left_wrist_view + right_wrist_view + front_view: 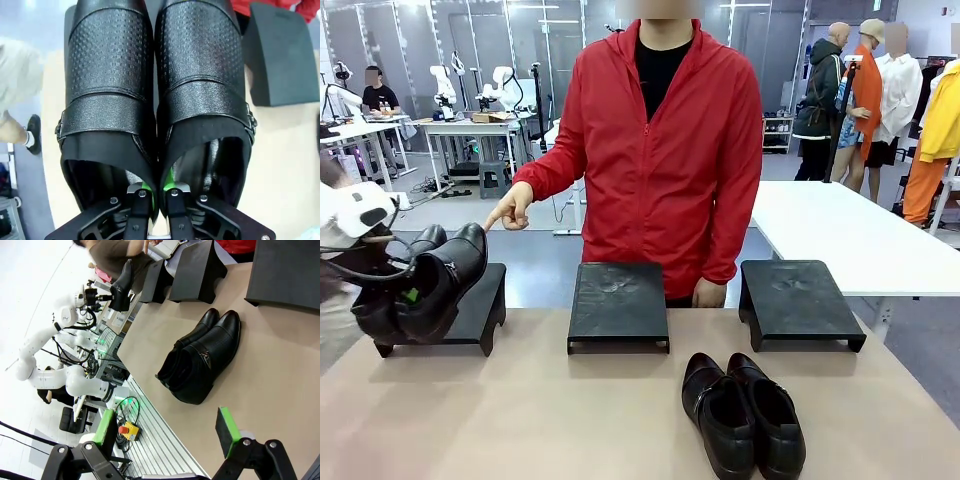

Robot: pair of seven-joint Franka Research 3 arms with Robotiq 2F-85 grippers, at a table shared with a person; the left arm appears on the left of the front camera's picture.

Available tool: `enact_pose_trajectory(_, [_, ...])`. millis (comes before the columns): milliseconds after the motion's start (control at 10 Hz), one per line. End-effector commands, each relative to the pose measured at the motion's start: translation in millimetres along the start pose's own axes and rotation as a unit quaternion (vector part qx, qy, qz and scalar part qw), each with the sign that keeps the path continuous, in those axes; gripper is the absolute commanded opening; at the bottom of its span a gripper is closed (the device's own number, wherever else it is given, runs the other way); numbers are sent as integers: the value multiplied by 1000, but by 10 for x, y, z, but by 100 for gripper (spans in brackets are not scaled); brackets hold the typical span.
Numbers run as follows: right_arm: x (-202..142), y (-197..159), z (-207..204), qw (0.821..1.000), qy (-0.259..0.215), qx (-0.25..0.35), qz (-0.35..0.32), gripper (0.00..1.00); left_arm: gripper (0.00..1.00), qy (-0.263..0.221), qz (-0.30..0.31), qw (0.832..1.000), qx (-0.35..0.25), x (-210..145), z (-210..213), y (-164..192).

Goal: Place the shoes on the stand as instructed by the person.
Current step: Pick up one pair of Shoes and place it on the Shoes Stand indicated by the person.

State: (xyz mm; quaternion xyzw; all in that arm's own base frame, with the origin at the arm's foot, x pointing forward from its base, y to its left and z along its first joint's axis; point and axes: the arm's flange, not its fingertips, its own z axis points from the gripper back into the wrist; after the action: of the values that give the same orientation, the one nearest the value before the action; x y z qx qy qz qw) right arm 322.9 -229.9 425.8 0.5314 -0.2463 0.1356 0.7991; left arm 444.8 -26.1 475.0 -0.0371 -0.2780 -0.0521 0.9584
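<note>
Right gripper point(167, 427) nearest, above the near edge of the table point(520, 420); jaws spread wide, nothing between the green pads point(226, 426). Just beyond it, loose pair point(743, 415) of glossy black shoes lies flat on the tabletop, right of centre, the two shoes side by side and touching, toes toward the far side. Further left, left gripper point(156, 192) is clamped tight, fingers down inside the shoe openings, pinching the two inner walls of the held pair point(425, 285) together. Held pair tilted, toes raised and aimed at the far side, heels low, at the near-left corner of the left stand point(480, 310); contact with the stand not clear. Middle stand point(618, 305) and right stand point(798, 300) in a row along the far edge, tops bare. Behind them the person point(660, 150) in a red jacket; pointing hand point(510, 210) aims an index finger down toward the left stand, other hand point(708, 293) hangs by the table edge between the middle and right stands.
</note>
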Motion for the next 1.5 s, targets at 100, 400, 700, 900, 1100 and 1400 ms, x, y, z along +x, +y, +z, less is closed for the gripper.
enact_pose_trajectory(100, [21, 12, 5, 1000, -6, 6, 5, 100, 7, -24, -13, 999, 28, 419, -280, 145])
enact_pose_trajectory(400, [21, 12, 5, 1000, -6, 6, 5, 100, 7, -27, -30, 999, 34, 585, -558, 212])
enact_pose_trajectory(700, [21, 12, 5, 1000, -6, 6, 5, 100, 7, -33, -32, 998, 41, 729, -795, 281])
enact_pose_trajectory(900, [21, 12, 5, 1000, -6, 6, 5, 100, 7, -31, -29, 998, 46, 769, -908, 301])
enact_pose_trajectory(1100, [21, 12, 5, 1000, -6, 6, 5, 100, 7, -30, -26, 998, 47, 797, -1004, 299])
enact_pose_trajectory(1400, [21, 12, 5, 1000, -6, 6, 5, 100, 7, -21, -19, 998, 56, 849, -1161, 330])
